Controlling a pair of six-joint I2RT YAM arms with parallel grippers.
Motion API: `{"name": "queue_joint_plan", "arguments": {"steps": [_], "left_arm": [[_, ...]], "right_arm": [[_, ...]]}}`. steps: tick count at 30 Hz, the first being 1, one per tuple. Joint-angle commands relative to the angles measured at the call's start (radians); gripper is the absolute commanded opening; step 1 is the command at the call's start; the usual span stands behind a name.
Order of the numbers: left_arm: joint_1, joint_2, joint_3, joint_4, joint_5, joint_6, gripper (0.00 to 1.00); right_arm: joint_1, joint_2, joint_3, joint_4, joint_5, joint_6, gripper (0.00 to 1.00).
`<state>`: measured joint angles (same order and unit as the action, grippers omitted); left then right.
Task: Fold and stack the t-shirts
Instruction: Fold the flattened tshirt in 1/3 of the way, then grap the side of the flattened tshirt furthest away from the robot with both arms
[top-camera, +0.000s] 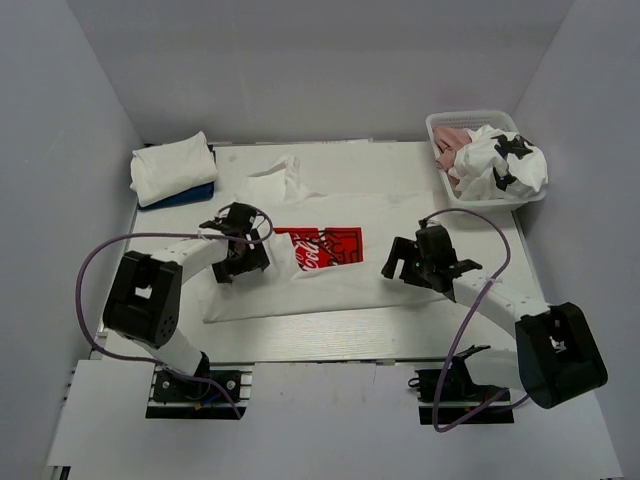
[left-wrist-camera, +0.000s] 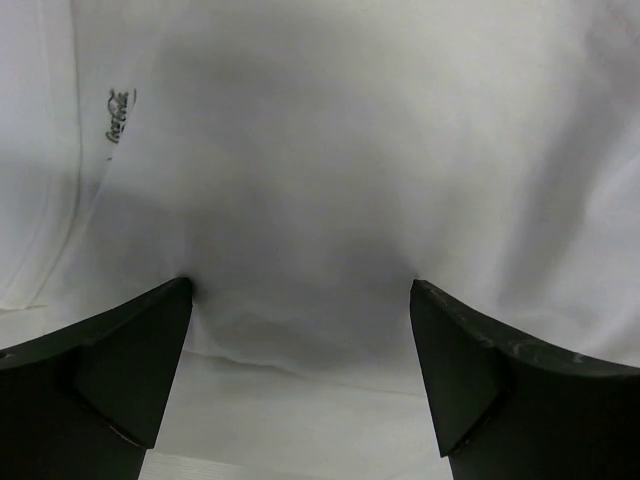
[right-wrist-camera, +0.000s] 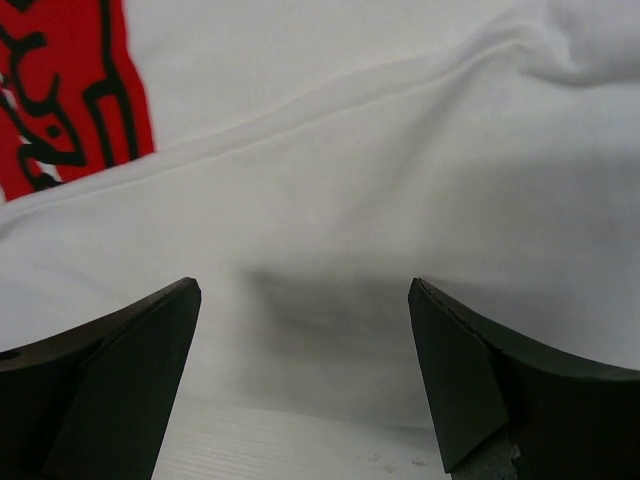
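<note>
A white t-shirt with a red rectangular chest print (top-camera: 322, 246) lies spread on the table centre. My left gripper (top-camera: 238, 262) is open, low over the shirt's left side; its wrist view shows plain white cloth (left-wrist-camera: 330, 180) between the spread fingers (left-wrist-camera: 120, 370). My right gripper (top-camera: 400, 262) is open, low over the shirt's right edge; its wrist view shows white cloth and the red print (right-wrist-camera: 70, 90) beyond the fingers (right-wrist-camera: 480, 380). Folded white (top-camera: 172, 166) and blue (top-camera: 190, 194) tees are stacked at the far left. A pink tee (top-camera: 452, 140) and a white tee with black patches (top-camera: 505, 162) lie in the basket.
A white lattice basket (top-camera: 440, 125) stands at the far right corner. Grey walls close in the table on three sides. Purple cables loop from both arms. Bare tabletop (top-camera: 330, 330) shows along the near edge.
</note>
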<state>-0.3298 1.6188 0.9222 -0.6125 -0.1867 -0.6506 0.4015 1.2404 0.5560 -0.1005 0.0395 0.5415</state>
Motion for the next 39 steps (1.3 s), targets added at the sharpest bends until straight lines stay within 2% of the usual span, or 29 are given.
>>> {"name": "queue_joint_plan", "arguments": {"steps": [1, 8, 13, 15, 17, 19, 20, 23, 26, 28, 32, 39], "left_arm": [[0.005, -0.081, -0.107, -0.041, 0.006, -0.092, 1.0], [-0.005, -0.24, -0.264, -0.108, 0.007, -0.185, 1.0], [-0.005, -0.365, -0.223, -0.158, 0.044, -0.208, 1.0], [-0.005, -0.376, -0.133, -0.148, -0.005, -0.193, 1.0], [-0.005, -0.323, 0.028, -0.177, -0.057, -0.164, 1.0], [-0.005, -0.197, 0.143, -0.207, -0.092, -0.106, 1.0], [-0.005, -0.145, 0.264, -0.217, -0.127, -0.074, 1.0], [-0.005, 0.041, 0.45, -0.197, -0.171, 0.158, 1.0], [0.014, 0.191, 0.586, -0.178, -0.207, 0.366, 1.0], [0.014, 0.251, 0.647, -0.155, -0.261, 0.513, 1.0], [0.005, 0.352, 0.647, 0.012, -0.367, 0.722, 1.0], [0.014, 0.519, 0.796, 0.144, -0.309, 0.847, 1.0]], "right_arm": [[0.002, 0.03, -0.036, -0.019, 0.022, 0.031, 0.9], [0.016, 0.001, -0.085, -0.149, -0.004, 0.089, 0.9], [0.045, -0.159, -0.091, -0.212, -0.004, 0.107, 0.9], [0.042, -0.2, -0.059, -0.174, 0.042, 0.077, 0.9], [0.037, -0.191, 0.002, -0.15, 0.092, 0.066, 0.9], [0.034, -0.15, 0.134, -0.137, 0.146, 0.054, 0.9], [0.033, -0.112, 0.168, -0.136, 0.157, 0.043, 0.9], [0.03, -0.01, 0.364, -0.194, 0.227, 0.037, 0.9], [0.019, 0.075, 0.445, -0.222, 0.282, 0.028, 0.9], [0.007, 0.115, 0.516, -0.231, 0.295, 0.008, 0.9], [-0.006, 0.171, 0.565, -0.216, 0.293, -0.024, 0.9], [-0.036, 0.206, 0.562, -0.192, 0.228, -0.071, 0.9]]}}
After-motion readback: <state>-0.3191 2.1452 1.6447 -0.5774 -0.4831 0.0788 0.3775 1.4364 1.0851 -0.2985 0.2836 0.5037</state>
